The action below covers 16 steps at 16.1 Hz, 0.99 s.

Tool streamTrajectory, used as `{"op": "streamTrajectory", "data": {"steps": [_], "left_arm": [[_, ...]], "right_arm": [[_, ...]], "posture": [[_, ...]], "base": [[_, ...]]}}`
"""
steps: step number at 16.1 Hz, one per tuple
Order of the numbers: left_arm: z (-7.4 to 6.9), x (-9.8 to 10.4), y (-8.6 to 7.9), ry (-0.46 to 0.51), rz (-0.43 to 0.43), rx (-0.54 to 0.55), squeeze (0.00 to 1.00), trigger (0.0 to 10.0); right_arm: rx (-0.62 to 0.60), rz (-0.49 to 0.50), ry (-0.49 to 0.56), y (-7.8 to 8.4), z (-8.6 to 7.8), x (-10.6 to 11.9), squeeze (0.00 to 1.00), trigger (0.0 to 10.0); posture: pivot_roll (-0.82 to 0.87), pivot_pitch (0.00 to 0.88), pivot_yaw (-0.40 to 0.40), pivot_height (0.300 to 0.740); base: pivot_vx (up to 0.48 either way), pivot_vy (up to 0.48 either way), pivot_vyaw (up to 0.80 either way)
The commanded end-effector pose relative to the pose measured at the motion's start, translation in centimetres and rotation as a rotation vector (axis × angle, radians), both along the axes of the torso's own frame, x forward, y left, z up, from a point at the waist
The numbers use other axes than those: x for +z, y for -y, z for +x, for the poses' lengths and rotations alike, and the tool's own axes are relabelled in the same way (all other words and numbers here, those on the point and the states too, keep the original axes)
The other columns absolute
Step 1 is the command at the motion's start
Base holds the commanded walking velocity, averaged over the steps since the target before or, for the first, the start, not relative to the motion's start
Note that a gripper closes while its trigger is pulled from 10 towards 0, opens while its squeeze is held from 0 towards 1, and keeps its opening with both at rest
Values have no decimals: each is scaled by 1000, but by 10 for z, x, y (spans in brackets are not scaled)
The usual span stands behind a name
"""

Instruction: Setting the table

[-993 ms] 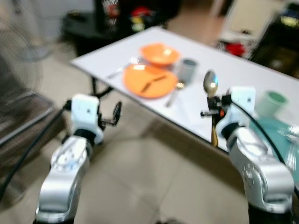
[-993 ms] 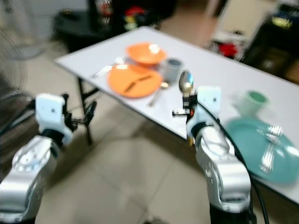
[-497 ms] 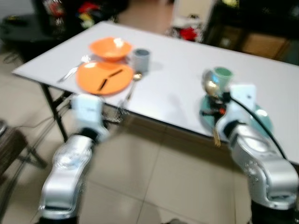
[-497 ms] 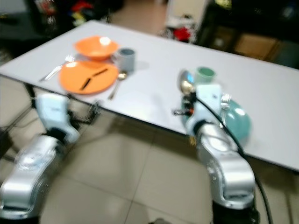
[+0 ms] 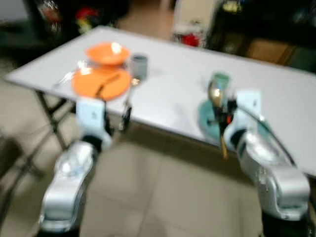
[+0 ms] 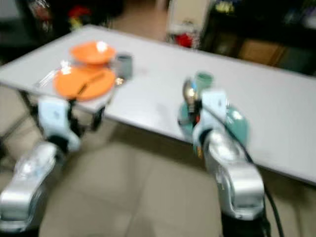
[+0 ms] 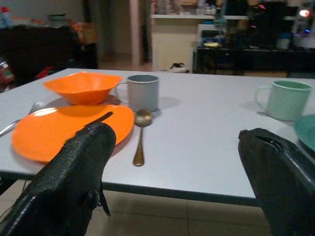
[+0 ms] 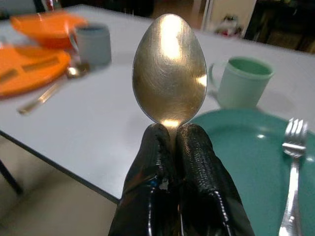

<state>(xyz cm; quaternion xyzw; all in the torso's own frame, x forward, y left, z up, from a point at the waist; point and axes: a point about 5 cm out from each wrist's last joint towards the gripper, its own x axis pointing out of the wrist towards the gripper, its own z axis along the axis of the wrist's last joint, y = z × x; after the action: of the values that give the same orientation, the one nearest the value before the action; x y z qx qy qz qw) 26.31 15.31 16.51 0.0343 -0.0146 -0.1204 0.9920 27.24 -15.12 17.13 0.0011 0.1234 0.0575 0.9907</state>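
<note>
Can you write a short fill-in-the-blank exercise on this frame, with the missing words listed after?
1. The right tool is shut on a ____.
2. On the teal plate lies a ____.
3. The grey cup stands beside the orange ____.
4. The left tool hangs before the white table with its fingers ____.

Missing words: spoon; fork; bowl; open

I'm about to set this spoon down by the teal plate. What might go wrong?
The right pincer pinches the spoon only at its neck, so it may pivot or slip. A fork already lies on the teal plate, and the green mug stands close behind, so either could get knocked. The head views are blurred, which may throw off placement.
</note>
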Motion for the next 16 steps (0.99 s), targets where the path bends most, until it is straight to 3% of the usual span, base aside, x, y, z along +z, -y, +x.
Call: {"op": "streamTrajectory", "data": {"steps": [1,6,16], "left_arm": [[1,7,-2,26,9,2,0,10000],[3,8,-7,27,19,13,0,10000],[11,13,-7,26,49,-38,0,10000]], "right_arm": [[6,10,15,-2,2,5,0,10000],[-3,24,-3,-3,4,2,0,10000],[-63,50,-34,-3,-1,-2,0,10000]], "posture": [[100,0,-66,740],[108,0,-68,740],[92,0,-16,740]], "base": [[326,0,0],[342,0,0],[334,0,-708]]}}
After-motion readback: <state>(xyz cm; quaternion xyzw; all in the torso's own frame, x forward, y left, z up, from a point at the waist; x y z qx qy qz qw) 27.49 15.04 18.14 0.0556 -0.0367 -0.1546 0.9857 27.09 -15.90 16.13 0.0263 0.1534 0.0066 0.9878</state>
